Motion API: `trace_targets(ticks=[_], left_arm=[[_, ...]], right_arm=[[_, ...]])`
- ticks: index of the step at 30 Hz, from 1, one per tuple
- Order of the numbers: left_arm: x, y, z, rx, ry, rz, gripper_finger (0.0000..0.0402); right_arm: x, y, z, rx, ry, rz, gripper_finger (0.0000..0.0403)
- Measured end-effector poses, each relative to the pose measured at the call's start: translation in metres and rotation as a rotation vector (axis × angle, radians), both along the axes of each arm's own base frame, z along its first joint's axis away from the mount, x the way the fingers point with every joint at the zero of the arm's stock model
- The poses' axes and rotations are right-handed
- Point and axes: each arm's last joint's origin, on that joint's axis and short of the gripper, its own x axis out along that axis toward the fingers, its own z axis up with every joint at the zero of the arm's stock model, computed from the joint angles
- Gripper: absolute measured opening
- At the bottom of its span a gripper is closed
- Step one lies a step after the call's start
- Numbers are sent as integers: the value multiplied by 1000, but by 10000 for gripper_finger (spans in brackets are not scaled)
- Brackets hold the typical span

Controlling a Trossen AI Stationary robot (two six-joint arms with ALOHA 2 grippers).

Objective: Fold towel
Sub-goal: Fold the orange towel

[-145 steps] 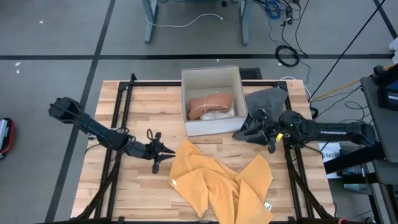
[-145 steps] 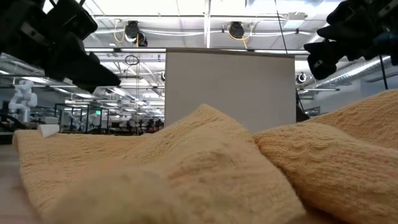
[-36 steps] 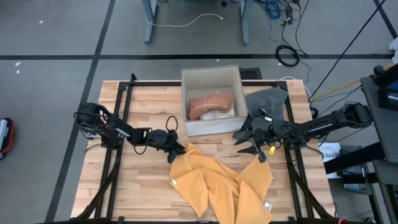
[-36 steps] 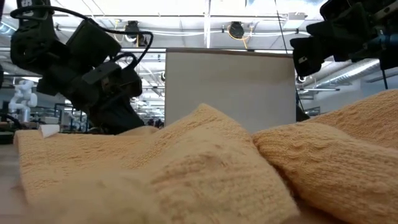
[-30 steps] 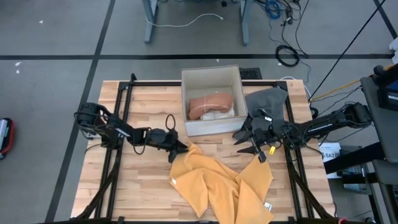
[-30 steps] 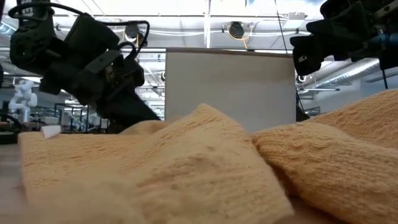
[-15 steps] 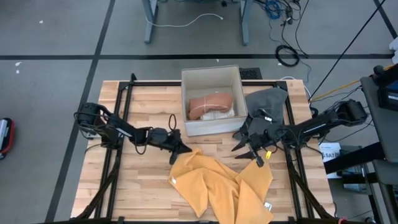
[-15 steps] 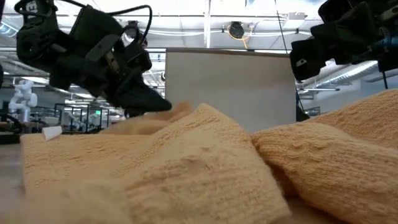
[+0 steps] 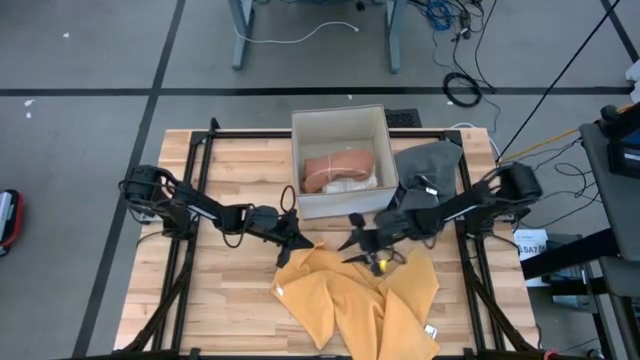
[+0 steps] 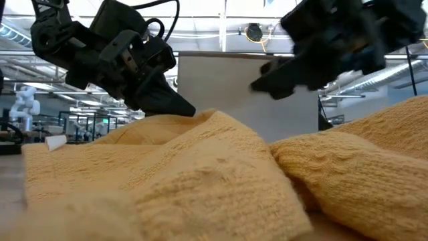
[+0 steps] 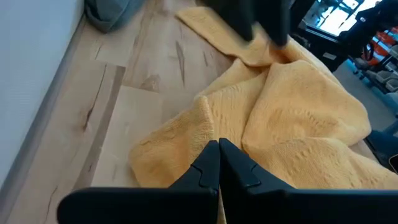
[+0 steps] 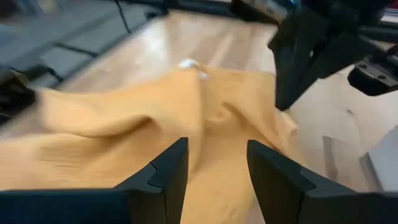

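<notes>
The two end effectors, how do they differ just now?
The left end effector is shut, pinching the towel's edge; the right end effector is open and holds nothing. The left sits at the towel's corner near the box; the right hovers over the towel's middle. Both are dark, two-fingered, and close together.

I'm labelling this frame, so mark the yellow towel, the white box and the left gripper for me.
yellow towel (image 9: 345,300): high view, middle of the crumpled cloth.
white box (image 9: 341,117): high view, its far rim.
left gripper (image 9: 297,243): high view, shut tips at the towel's corner.
</notes>
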Motion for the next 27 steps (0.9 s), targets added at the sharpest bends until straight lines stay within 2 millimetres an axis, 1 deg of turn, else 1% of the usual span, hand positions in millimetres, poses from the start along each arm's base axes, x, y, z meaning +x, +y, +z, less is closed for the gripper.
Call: trace_targets(ticks=[3, 7, 11, 15, 17, 23, 27], left_arm=[[0, 0, -1, 2, 6, -1, 1], [-1, -2, -1, 5, 13, -11, 1], [-1, -6, -1, 17, 11, -29, 1], [-1, -8, -1, 22, 9, -34, 1], [-1, -7, -1, 26, 8, -32, 1], [-1, -7, -1, 30, 3, -29, 0], [-1, -7, -1, 30, 2, -29, 0]], right_arm=[[19, 2, -10, -58, 23, -26, 153], [37, 0, -15, -125, 34, -86, 153], [42, -4, -19, -189, 55, -143, 153], [46, -7, -18, -186, 50, -152, 153], [49, -6, -19, -176, 53, -129, 153], [67, -3, -24, -203, 101, -93, 153], [82, -2, -24, -249, 134, -126, 153]])
